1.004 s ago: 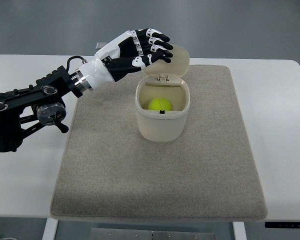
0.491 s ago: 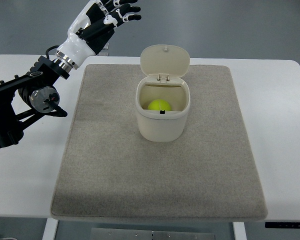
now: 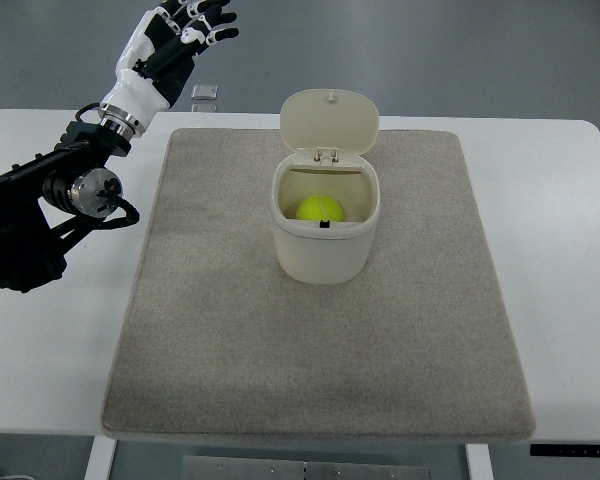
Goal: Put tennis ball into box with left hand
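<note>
While the arm is pulling away toward the upper left, the rest of the scene is sitting unchanged.

Left arm: one black linkage (image 3: 50,205) is coming in from the left edge and angling up over the white table (image 3: 560,200), further left and higher than half a second ago.

Left hand: one white-and-black left hand (image 3: 170,40) is now hanging past the table's far edge at the top left, well apart from the box; a second ago it was reaching over the lid.

Fingers: the fingers (image 3: 202,18) are spreading loosely, fanned outward and gripping nothing.

Small object: one pale flat piece (image 3: 204,94) is lying on the floor beyond the table's far edge, just right of the wrist; what it is cannot be told.

Mat: one grey-beige mat (image 3: 320,360) is covering the middle of the table, lying just as it was in both earlier frames.

Box: one cream box (image 3: 323,250) is standing upright on the mat's far half, not shifted since a second ago.

Lid: one hinged lid (image 3: 330,122) is standing open and upright behind the opening, now fully visible with the hand gone from it.

Tennis ball: one yellow-green tennis ball (image 3: 320,208) is resting inside the box, low in the opening, in the same spot as before.

Right arm: none is showing.
</note>
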`<act>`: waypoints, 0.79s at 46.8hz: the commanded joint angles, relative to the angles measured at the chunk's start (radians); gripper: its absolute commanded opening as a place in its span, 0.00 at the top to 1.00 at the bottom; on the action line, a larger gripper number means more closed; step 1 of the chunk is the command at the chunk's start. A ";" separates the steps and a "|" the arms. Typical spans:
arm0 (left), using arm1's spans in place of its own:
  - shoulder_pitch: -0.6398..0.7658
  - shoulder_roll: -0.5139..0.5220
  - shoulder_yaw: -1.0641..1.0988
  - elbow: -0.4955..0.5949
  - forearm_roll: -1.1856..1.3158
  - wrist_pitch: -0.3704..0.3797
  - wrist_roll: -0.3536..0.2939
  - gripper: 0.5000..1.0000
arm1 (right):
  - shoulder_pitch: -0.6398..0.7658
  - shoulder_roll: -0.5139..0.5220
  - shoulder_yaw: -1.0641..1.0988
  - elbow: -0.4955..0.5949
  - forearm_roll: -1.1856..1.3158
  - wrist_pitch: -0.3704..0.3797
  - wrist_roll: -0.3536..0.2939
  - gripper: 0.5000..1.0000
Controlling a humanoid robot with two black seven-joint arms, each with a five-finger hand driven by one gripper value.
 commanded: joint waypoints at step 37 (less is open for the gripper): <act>-0.009 -0.168 -0.137 0.402 -0.011 0.136 0.000 0.29 | 0.000 0.000 0.000 0.000 0.000 0.000 0.001 0.19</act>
